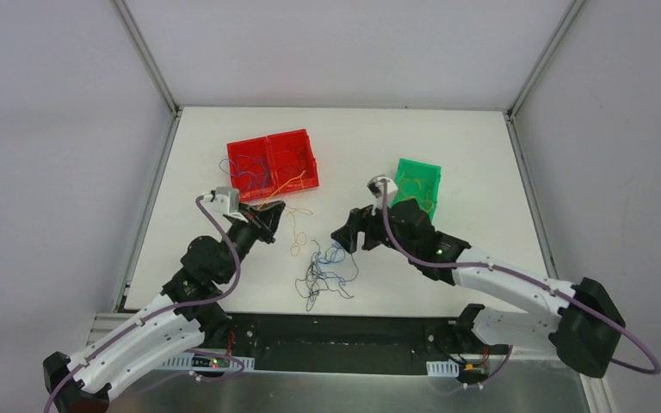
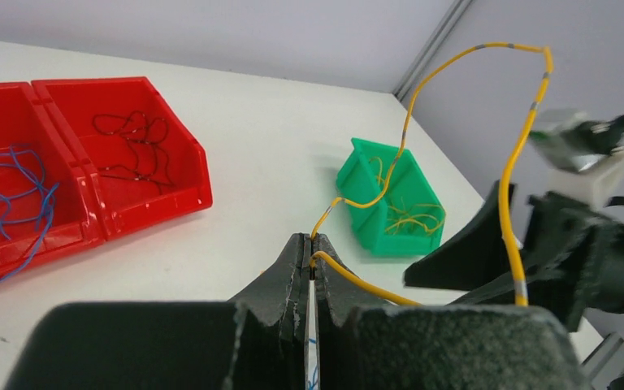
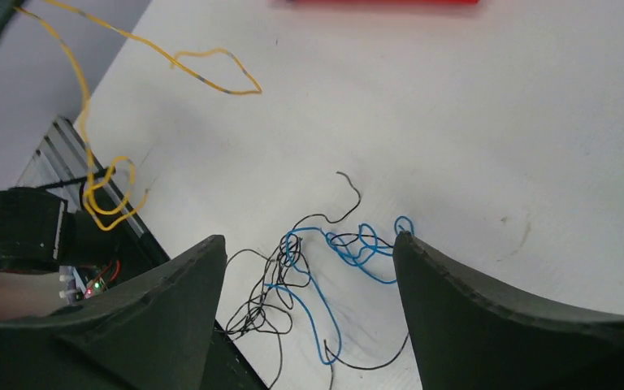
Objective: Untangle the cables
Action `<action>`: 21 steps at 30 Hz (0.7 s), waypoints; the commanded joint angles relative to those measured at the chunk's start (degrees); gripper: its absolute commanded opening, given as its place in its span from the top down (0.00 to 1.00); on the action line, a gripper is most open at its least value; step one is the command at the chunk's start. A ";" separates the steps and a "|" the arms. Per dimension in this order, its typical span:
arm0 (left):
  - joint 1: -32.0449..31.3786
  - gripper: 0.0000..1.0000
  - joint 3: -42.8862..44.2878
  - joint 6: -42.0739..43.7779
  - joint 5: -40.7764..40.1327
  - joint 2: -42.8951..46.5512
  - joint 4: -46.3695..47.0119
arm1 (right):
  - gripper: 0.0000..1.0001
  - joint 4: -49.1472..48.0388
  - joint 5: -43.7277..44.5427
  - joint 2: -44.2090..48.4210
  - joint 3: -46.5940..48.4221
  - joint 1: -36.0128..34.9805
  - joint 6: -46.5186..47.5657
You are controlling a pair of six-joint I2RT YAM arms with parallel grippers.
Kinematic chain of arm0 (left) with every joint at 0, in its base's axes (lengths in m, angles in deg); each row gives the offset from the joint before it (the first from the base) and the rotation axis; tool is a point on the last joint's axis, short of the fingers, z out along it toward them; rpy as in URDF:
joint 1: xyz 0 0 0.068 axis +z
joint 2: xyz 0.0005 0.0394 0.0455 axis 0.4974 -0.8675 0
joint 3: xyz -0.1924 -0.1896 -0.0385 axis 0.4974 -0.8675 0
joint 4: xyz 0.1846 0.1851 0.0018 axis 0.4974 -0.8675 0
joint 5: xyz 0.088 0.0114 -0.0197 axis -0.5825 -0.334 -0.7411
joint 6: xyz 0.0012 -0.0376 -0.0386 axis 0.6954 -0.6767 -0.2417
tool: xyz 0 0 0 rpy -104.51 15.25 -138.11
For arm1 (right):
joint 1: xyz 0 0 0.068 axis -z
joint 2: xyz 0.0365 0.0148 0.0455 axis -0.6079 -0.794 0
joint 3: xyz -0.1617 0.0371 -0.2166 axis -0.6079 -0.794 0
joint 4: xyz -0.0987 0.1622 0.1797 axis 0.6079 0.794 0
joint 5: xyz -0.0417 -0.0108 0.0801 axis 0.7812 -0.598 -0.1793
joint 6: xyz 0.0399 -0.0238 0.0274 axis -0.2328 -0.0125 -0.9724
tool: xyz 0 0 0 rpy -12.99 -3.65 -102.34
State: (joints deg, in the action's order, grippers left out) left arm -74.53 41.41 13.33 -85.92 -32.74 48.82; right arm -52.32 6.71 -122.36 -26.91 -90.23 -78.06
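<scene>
A loose tangle of thin black and blue cables (image 1: 323, 277) lies on the white table (image 1: 465, 146) near its front edge. My left gripper (image 2: 312, 242) is shut on a yellow cable (image 2: 455, 61) that arches up and hangs down past the right arm. In the top view the left gripper (image 1: 275, 211) sits just below the red bins. My right gripper (image 3: 309, 248) stands open above the black and blue tangle (image 3: 325, 268), its fingers (image 3: 191, 280) on either side of it and not touching it. The yellow cable (image 3: 89, 175) trails at the left of the right wrist view.
Two joined red bins (image 1: 273, 161) at the back left hold blue wires (image 2: 8, 187) and black wires (image 2: 134, 138). A green bin (image 1: 418, 184) at the right holds yellow wires (image 2: 406, 218). A small orange loop (image 1: 297, 243) lies between the grippers.
</scene>
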 commanded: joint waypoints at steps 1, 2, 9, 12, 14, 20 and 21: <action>-0.62 1.00 6.43 0.23 1.72 -8.79 -0.48 | 0.21 -1.26 5.99 13.04 -2.74 2.83 -0.36; -0.61 1.00 8.47 -0.06 2.29 -12.33 -0.95 | 0.22 -1.19 8.43 16.26 -3.80 3.71 -1.08; -0.72 1.00 25.65 -2.16 8.63 -37.66 -4.52 | 0.22 0.77 39.78 38.69 -13.16 6.86 -5.62; -1.20 1.00 31.10 -1.94 9.88 -46.71 -1.44 | 0.23 1.70 46.36 44.75 -15.13 6.96 -6.24; -1.52 1.00 34.34 -1.67 10.83 -52.54 1.39 | 0.24 1.80 48.68 48.67 -16.43 6.96 -6.45; -2.05 1.00 44.59 -5.46 15.02 -67.52 5.06 | 0.26 1.54 51.08 54.86 -18.54 6.99 -6.86; -2.42 1.00 45.75 -5.53 15.22 -69.04 5.53 | 0.26 1.92 51.39 55.12 -18.50 6.94 -7.00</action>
State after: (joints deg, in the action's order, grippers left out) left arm -75.71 81.50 10.60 -74.62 -97.22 49.30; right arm -50.20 53.18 -68.77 -45.31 -83.37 -84.09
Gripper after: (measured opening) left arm 0.011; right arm 0.747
